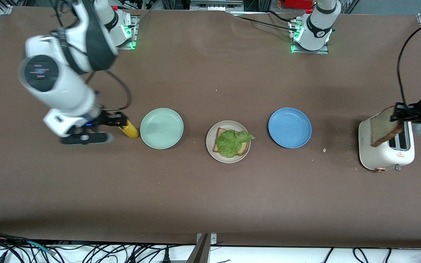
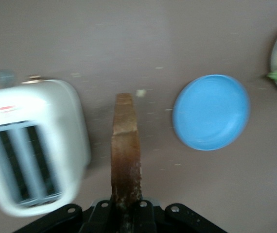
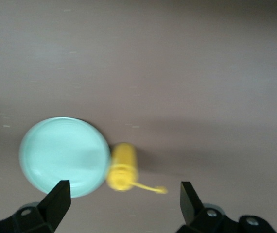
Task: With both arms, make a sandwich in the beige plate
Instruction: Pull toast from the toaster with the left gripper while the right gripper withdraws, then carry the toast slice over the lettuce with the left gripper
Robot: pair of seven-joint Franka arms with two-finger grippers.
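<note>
Brown matte covering spreads over the whole table [image 1: 210, 197], with a scatter of pale crumbs toward the left arm's end and a tangle of black cables along the edge nearest the front camera. Three plates sit in a row across the middle: a mint-green plate [image 1: 161, 128], the beige plate [image 1: 227, 141] and a blue plate [image 1: 289, 127], each well apart from the next. On the beige plate lies a slice of bread [image 1: 218, 143] with a ruffled lettuce leaf [image 1: 233, 142] on top, one tip of the leaf hanging over the rim.

Only the front view takes in both arms and the beige plate whole. The left wrist view shows the second bread slice [image 2: 126, 155] edge-on, its crust dark, clamped between the left gripper [image 2: 126, 208] fingers, with the white toaster [image 2: 31, 145] and its two empty slots just beside it; the beige plate is only a sliver at that picture's edge. From the front, this slice [image 1: 386, 126] hangs tilted over the toaster [image 1: 386, 146], the left gripper [image 1: 402, 114] clenched on its upper corner.

The right wrist view shows the right gripper [image 3: 124, 199] with fingers spread wide and nothing between them, over a yellow bottle [image 3: 122, 166] that lies on its side beside the mint-green plate [image 3: 64, 155]. The front view shows the same gripper [image 1: 112, 119] high over the right arm's end of the table.

Wide bare cloth lies between the plate row and the nearer table edge, and between the row and the arm bases.
</note>
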